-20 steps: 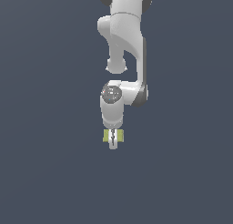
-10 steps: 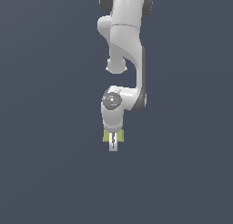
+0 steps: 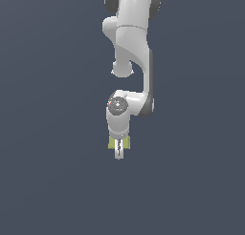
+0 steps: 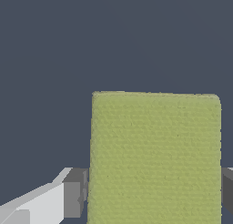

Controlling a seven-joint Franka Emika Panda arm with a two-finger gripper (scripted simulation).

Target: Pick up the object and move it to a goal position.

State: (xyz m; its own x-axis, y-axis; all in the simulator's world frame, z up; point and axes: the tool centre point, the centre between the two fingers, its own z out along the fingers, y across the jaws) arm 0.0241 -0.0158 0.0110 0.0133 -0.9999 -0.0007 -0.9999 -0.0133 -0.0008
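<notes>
1. Olive block (image 4: pixel 155 157) sits between the gripper (image 4: pixel 152 193) pads: one dark grey pad (image 4: pixel 75 192) touches one side edge, the other pad shows at the opposite edge. Jaws narrowed onto it, so it's gripped.
2. Orientation, wrist view: block's flat face toward the cam, long axis looks to run away from the fingers, but the near end is cut off by the frame so full length can't be told. Short axis spans pad to pad.
3. Ext. view: block (image 3: pixel 113 144) shows as small yellow-green bits either side of the gripper (image 3: pixel 118 153) tip, under the white arm (image 3: pixel 130 52); axis there too small to tell.
4. Shape/texture: flat rectangle, slightly rounded corners, fine pebbly or woven-looking surface, plain, matte.
5. Finger body white, smooth, boxy; pads darker grey, blocky.
6. Arm glossy white w/ dark joint bands, wrist pointing down.
7. Background (image 3: pixel 48 133) uniform dark blue-grey; whether block touches any surface can't be told.
</notes>
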